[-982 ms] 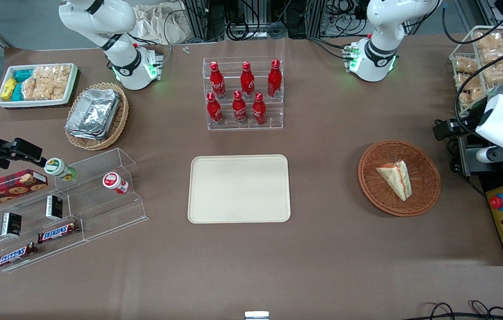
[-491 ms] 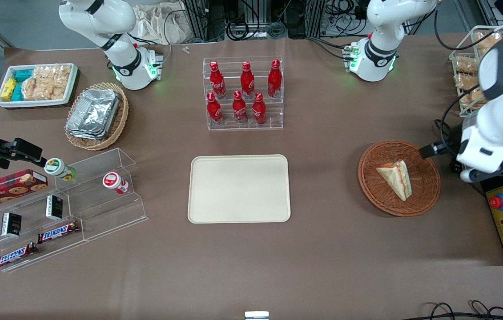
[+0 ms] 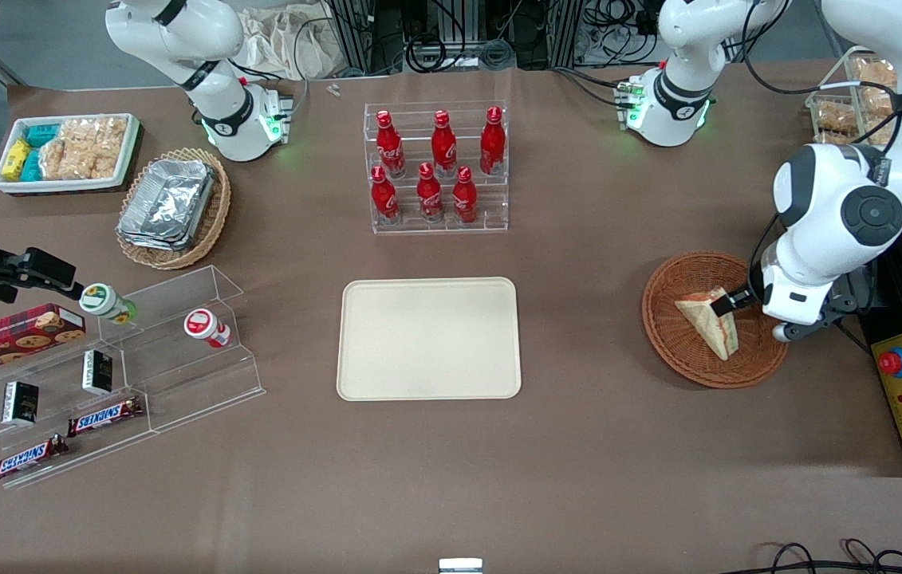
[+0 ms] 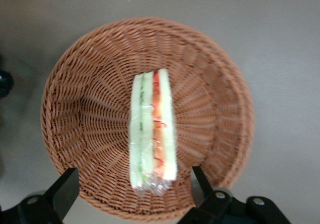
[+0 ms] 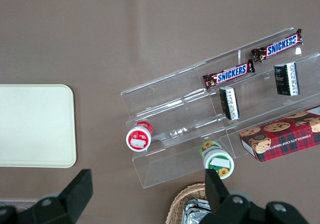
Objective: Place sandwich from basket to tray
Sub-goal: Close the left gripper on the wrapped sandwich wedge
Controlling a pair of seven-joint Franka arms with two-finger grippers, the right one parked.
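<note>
Gripper (image 4: 132, 191) now hangs over the basket (image 3: 670, 351), fingers (image 4: 64, 190) spread wide with the sandwich (image 4: 152, 134) lined up between them, not touching it as far as the wrist view shows. Half a second ago the arm was out past the basket rim on the working arm's end of the table; it has swung in so the wrist sits over the rim, one dark fingertip (image 3: 737, 300) right at the sandwich (image 3: 710, 320) top edge. Sandwich hasn't moved: lying in the basket, red and green filling edge up. Tray (image 3: 428, 338) sits bare mid-table, well apart from the basket, toward the parked arm's end. Bottle rack (image 3: 438, 167), farther from the front camera than the tray, holds six red bottles; unchanged.
</note>
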